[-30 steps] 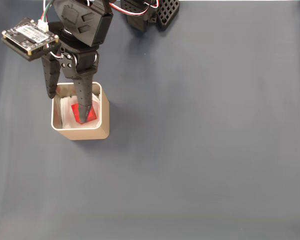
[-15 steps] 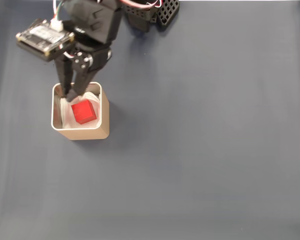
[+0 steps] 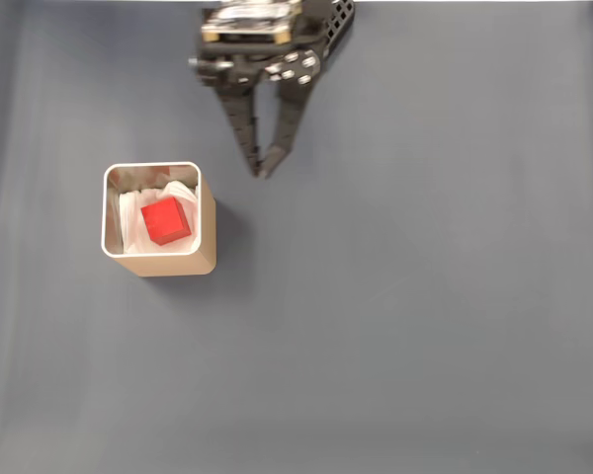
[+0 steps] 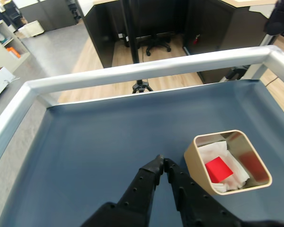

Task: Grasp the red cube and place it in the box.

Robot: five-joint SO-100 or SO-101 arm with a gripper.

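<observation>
Dark blue-grey surface (image 3: pixel 425 296), matte cloth look, edged by a silver metal rail (image 4: pixel 146 68) per wrist view. Box (image 3: pixel 206 229) sitting left of centre in fixed view, tan, rounded corners, thin pale rim, white crumpled lining inside. Red cube (image 3: pixel 165 220) resting inside the box on the lining, near the middle, slightly rotated against the box walls. Same in wrist view: box (image 4: pixel 195 161) at lower right, red cube (image 4: pixel 217 169) down inside it, white lining bunched under and beside it. Gripper (image 3: pixel 262 172) at top centre of fixed view, well apart from the box, up and to its right, pointing down the picture; fingertips pinched together at the tips, nothing between them, empty. Wrist view confirms: gripper (image 4: pixel 161 162) tips touching, clenched on nothing, just left of the box, not touching it. Wrist view adds: rail around the surface's far and side edges, wood floor beyond, black office chair (image 4: pixel 156 43), dark cabinets, tripod leg (image 4: pixel 140 87) behind the rail. Fixed view adds: circuit board (image 3: pixel 249 22) on top of the arm, black perforated part (image 3: pixel 334 22) at the top edge.
</observation>
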